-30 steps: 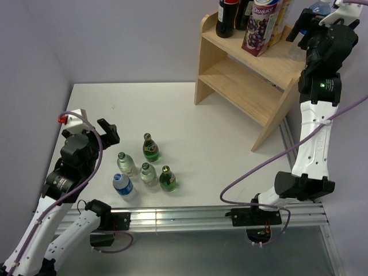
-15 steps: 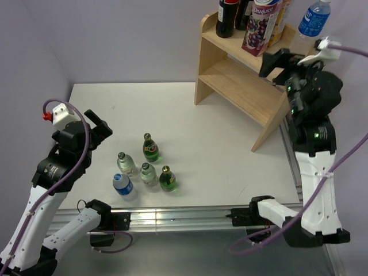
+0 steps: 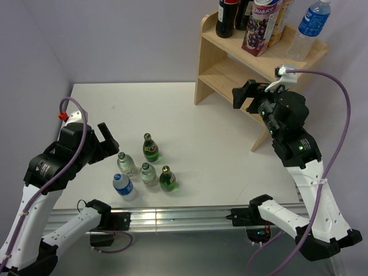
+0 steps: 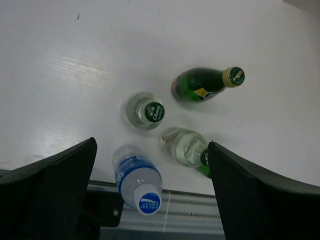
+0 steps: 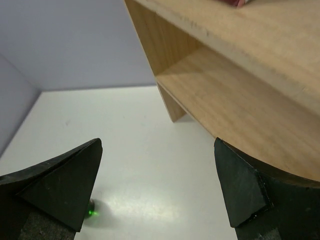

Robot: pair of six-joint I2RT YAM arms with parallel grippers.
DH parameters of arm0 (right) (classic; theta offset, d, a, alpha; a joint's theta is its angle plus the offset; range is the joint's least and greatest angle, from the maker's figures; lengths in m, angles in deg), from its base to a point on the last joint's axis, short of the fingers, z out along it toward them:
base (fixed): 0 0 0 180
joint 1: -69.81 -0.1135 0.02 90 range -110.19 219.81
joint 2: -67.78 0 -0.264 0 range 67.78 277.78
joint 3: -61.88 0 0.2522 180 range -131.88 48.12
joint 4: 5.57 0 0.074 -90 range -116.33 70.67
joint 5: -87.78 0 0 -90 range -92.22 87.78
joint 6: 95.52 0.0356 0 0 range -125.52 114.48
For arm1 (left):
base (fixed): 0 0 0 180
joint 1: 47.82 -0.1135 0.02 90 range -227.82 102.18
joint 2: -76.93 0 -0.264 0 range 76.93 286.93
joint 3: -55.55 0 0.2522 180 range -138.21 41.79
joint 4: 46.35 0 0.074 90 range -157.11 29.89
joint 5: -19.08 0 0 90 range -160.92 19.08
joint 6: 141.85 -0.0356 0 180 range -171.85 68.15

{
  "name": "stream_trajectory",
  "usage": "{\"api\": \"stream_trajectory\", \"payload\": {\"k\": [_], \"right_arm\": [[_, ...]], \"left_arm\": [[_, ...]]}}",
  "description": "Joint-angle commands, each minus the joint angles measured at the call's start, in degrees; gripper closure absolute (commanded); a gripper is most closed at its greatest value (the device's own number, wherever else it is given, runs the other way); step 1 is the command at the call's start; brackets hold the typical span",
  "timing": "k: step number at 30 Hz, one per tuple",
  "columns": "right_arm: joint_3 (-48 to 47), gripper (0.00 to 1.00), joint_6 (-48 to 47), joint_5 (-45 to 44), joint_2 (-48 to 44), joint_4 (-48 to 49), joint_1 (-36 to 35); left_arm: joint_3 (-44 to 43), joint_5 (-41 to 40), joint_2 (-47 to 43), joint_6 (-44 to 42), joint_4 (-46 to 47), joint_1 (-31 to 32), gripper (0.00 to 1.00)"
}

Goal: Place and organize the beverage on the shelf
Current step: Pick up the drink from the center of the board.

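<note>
- Your left pincer (image 3: 107, 140) hung open over the near-left part of the desk (image 3: 218, 149), gripping nothing.
- Just right of it, five bottles (image 3: 149, 173) stood upright in a cluster: two green, two clear and one blue-capped.
- Your right pincer (image 3: 244, 95) was open and empty, near the front of the shelf (image 3: 230, 77) at far right.
- The shelf's top tier held cola bottles (image 3: 225, 17), juice cartons (image 3: 259, 26) and a water bottle (image 3: 307, 26).

We see the shelf (image 5: 240, 95) at upper right, two wooden tiers | our right gripper (image 5: 158, 150), jaws wide apart above the white tabletop (image 5: 100, 115) | small green spot (image 5: 91, 214) beside the left finger, we cannot identify it
</note>
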Motion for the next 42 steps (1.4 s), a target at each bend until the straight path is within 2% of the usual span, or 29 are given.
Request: {"api": "stream_trajectory", "payload": {"k": [1,4,16,25,29,38,40,42], "right_arm": [[1.96,0.00,-1.83,2.39,-0.76,-2.14,-0.40],[3.72,0.00,-2.36,3.46,-2.16,-1.70,-0.40],[9.35,0.00,-4.29,6.80,-4.89,-0.83,-0.40],[11.11,0.00,-5.87,10.05,-4.45,1.02,-0.40],[11.38,0.00,-5.70,11.20,-4.71,2.34,-0.40],[12.61,0.00,-5.61,12.77,-5.94,3.31,-0.40],[12.70,0.00,-5.61,13.65,-6.21,3.48,-0.40],[12.26,0.00,-5.52,14.01,-6.30,3.39,-0.40]], "left_arm": [[-4.42,1.98,0.89,-2.54,-7.89,0.40,0.01],[-3.29,5.11,1.51,-1.21,-9.23,3.48,0.01],[8.12,13.91,-2.01,-0.68,-10.11,5.06,0.01],[15.96,16.82,-3.15,-0.59,-10.37,6.47,0.14],[14.56,15.59,-2.01,-0.32,-10.37,6.65,0.24],[10.96,11.11,1.77,-0.15,-10.20,7.61,0.24],[9.47,10.58,1.86,-0.58,-10.20,7.70,0.29],[8.24,10.40,2.04,-0.68,-10.20,7.61,0.43]]}}
